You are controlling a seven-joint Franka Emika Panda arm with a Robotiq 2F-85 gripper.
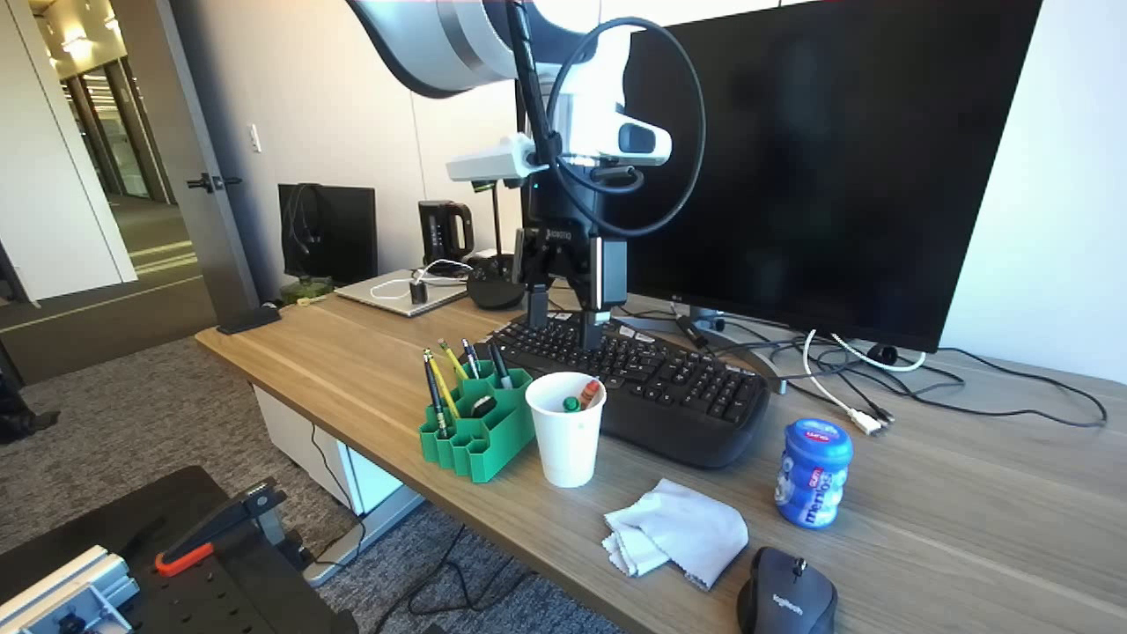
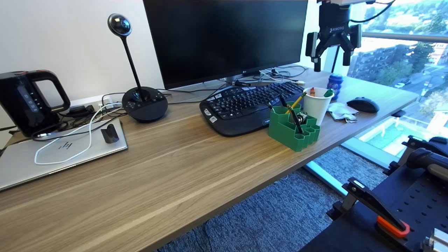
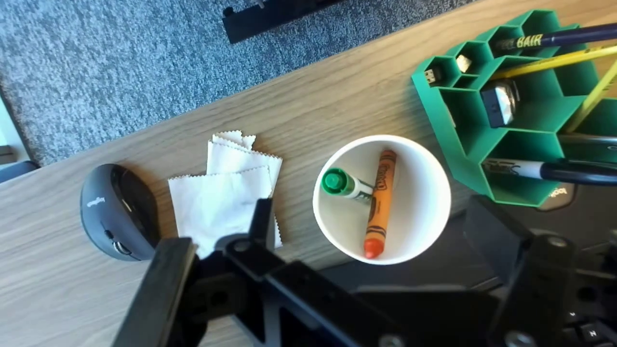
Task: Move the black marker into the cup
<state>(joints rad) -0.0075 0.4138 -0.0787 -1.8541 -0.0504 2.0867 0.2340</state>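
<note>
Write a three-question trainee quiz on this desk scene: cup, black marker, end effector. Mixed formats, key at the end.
1. Fill in the blank: the cup holds a green-capped marker and an orange ____.
2. True or false: the end effector is open, gripping nothing.
3. Multiple choice: the black marker is (a) in the cup; (b) in the green organizer; (c) in the end effector.

Key: 1. crayon; 2. true; 3. b.

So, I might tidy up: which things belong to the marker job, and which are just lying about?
The job: black marker, in the green holder; cup.
Lying about: mouse, cloth, gum tub, keyboard; crayon and green marker inside the cup.
</note>
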